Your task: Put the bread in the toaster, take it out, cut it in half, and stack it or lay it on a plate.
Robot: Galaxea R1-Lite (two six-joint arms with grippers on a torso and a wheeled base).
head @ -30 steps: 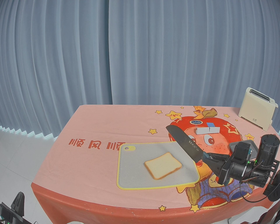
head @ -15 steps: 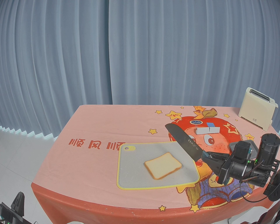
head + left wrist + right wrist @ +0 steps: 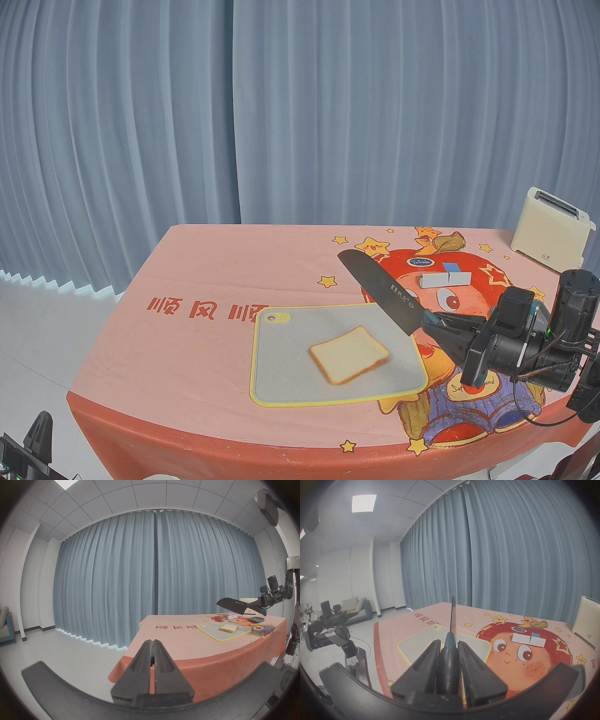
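- Bread (image 3: pixel 349 355): one whole slice, uncut, flat on the cutting board (image 3: pixel 281 369), toward the board's right half. The board sits by the counter's (image 3: pixel 206 269) near edge, about midway along it.
- Right gripper (image 3: pixel 434 325): clamped on the handle of a dark knife (image 3: pixel 381 290). The blade is up in the air, angled over the board's far right corner, clear of the bread.
- Left gripper (image 3: pixel 152 664): fingers pressed together, nothing held, low and off the counter's near left corner.
- Progress, as I judge it: bread on the board with the knife in hand suggests the toaster step is over. I cannot tell from the crumb whether it was toasted. The cut is not yet made. Halving and plating remain.
- Toaster (image 3: pixel 551 232): far right corner of the counter. Nothing sticks up from its top slot.
- Plate: a dark flat thing (image 3: pixel 256 619) lies near the counter's right edge. I cannot tell whether it is the plate, and nothing shows on it.
- Small white and blue block (image 3: pixel 445 279) lies beyond the knife, well apart from the board.
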